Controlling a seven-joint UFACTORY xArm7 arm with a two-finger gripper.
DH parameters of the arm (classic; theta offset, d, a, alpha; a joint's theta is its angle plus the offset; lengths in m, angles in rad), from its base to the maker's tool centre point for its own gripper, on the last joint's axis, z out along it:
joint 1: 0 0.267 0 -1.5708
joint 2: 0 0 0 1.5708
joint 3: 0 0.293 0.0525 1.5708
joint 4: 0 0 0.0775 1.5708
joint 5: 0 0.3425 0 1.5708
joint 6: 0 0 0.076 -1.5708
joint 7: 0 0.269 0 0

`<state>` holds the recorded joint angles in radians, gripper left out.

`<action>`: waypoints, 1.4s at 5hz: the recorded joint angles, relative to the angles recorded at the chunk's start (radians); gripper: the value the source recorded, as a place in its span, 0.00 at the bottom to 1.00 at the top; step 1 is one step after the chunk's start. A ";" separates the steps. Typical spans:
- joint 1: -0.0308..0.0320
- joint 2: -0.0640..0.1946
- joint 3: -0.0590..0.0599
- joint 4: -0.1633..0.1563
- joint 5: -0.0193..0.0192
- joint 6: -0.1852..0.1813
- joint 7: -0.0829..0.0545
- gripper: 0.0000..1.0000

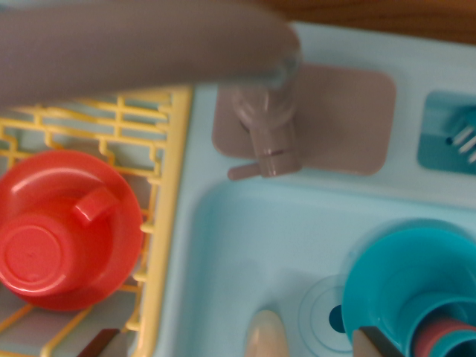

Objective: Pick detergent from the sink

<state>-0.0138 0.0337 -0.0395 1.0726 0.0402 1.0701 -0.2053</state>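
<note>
Pale blue plastic fills most of the wrist view: a toy sink (pixel 245 245) with a drain (pixel 331 316) near its bottom edge. A cream, rounded object (pixel 265 338) pokes up at the basin's lower edge, just left of the drain; by its shape it is probably the detergent, though only its top shows and it is blurred. A teal bowl (pixel 401 282) with cups (pixel 446 338) nested inside sits in the basin's right corner. The tap (pixel 268 126) stands on a mauve plate (pixel 349 119) at the basin's far rim. To the left, a yellow rack (pixel 167 223) holds a red cup on a red plate (pixel 111 260).

Only two dark tips of the pincer (pixel 238 343) show at the bottom edge, set well apart, so it looks wide and empty. The bottle lies between them, untouched. By that reading, nothing is grasped yet: the descent, closing and lift all remain.
</note>
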 joint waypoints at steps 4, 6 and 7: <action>-0.0067 -0.002 -0.008 -0.091 0.0137 -0.089 -0.041 0.00; -0.0099 -0.003 -0.012 -0.134 0.0202 -0.132 -0.060 0.00; -0.0099 -0.003 -0.012 -0.134 0.0202 -0.132 -0.060 0.00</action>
<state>-0.0237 0.0304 -0.0520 0.9381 0.0604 0.9383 -0.2651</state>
